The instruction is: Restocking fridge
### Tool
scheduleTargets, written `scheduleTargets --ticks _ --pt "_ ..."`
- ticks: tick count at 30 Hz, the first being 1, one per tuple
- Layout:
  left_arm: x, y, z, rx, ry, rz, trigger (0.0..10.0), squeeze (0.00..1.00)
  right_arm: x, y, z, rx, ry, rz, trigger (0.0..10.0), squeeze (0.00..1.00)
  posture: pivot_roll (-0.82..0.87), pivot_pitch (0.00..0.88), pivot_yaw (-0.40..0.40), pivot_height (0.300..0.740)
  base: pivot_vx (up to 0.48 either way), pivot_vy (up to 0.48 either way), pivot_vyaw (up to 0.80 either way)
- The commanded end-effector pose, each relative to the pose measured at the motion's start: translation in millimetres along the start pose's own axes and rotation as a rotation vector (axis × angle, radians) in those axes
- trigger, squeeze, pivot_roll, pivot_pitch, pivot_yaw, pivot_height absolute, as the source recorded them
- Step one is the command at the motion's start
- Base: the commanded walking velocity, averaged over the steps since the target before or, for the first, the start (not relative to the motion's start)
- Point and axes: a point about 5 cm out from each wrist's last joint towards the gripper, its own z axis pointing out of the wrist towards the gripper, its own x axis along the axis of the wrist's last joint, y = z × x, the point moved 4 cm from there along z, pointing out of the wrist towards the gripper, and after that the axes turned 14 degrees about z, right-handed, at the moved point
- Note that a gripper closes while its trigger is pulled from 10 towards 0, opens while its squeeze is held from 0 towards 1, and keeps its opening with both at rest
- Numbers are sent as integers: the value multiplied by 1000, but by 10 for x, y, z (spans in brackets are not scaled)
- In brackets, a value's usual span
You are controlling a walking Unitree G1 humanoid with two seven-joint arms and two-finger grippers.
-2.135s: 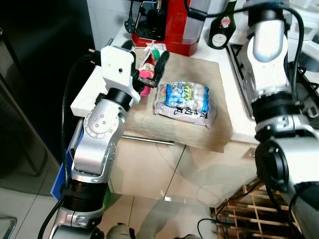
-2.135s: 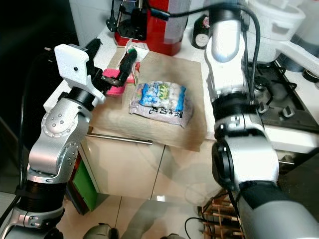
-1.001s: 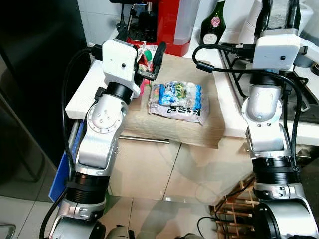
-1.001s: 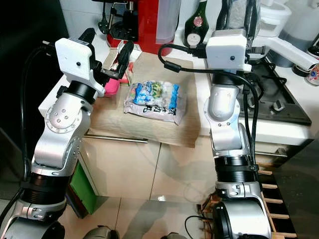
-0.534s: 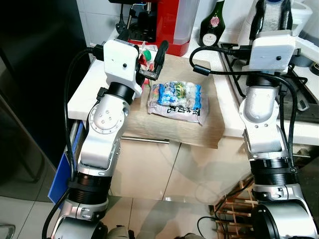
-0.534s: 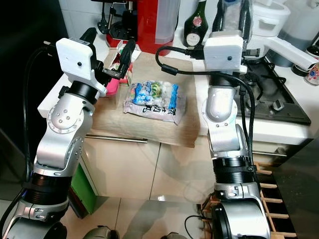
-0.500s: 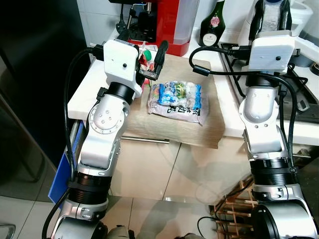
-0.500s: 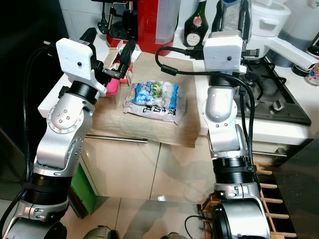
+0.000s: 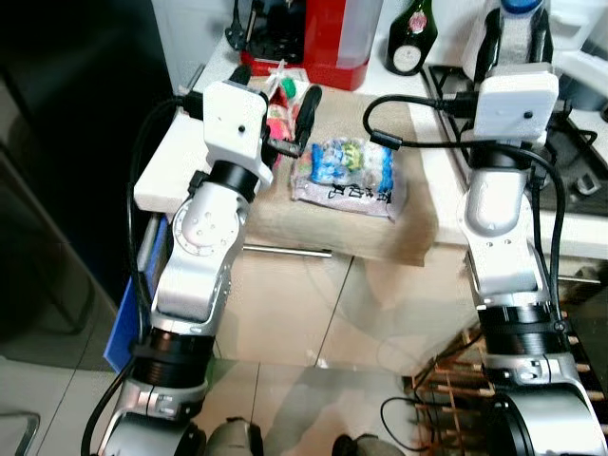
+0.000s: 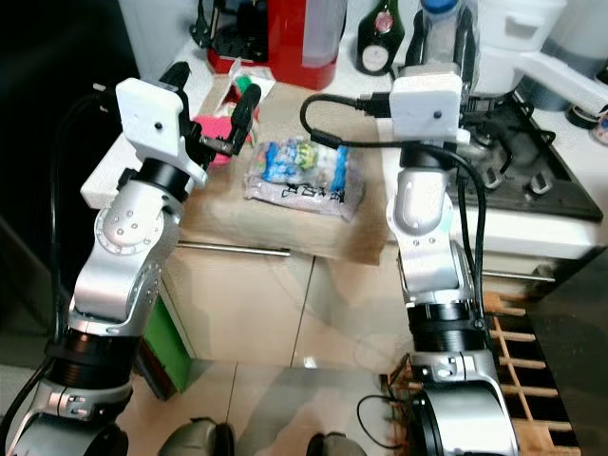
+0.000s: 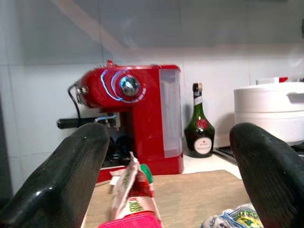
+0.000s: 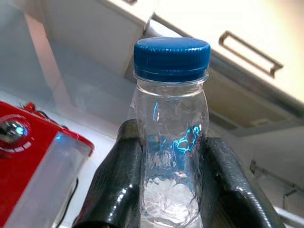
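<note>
A clear plastic bottle [image 12: 171, 137] with a blue cap [image 12: 171, 58] is held upright between the two black fingers [image 12: 116, 183] of the right claw [image 12: 171, 185], which is closed against the bottle's sides. This grip is seen plainly in the right wrist view; in the head views the bottle [image 10: 439, 28] is mostly hidden behind the white wrist block, and it is raised above the right end of the table [image 9: 163, 163], near the stove [image 10: 532, 142].

The left claw [image 11: 171, 180] is spread wide and holds nothing. In the head views it [image 9: 285, 104] is placed over the left part of the wooden board [image 9: 332, 214], just beside a pink packet [image 10: 217, 128] and a snack pouch [image 11: 130, 183].

A bag of wrapped sweets [image 9: 344, 171] is laid flat on the board, between the two arms. Only a corner of it [image 11: 232, 219] is caught in the left wrist view.

At the back of the table a red coffee machine [image 11: 137, 118], a dark green bottle [image 11: 198, 128] and a white pot [image 11: 270, 111] are shown level by the left wrist view, the pot cut off at the right edge, whereas in the head views they are cut off at the upper edge.
</note>
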Motion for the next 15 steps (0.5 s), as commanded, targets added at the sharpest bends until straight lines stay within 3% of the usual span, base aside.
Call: scheduleTargets --ticks 1,15 --pt "45 12 22 -3 18 -13 10000 0 30 57 14 -12 13 -3 0 0 24 0 -30 740 -259 0 0" --pt "36 20 20 -7 18 -13 10000 0 -17 80 -25 -12 -8 -6 0 0 20 0 -27 740 -258 0 0"
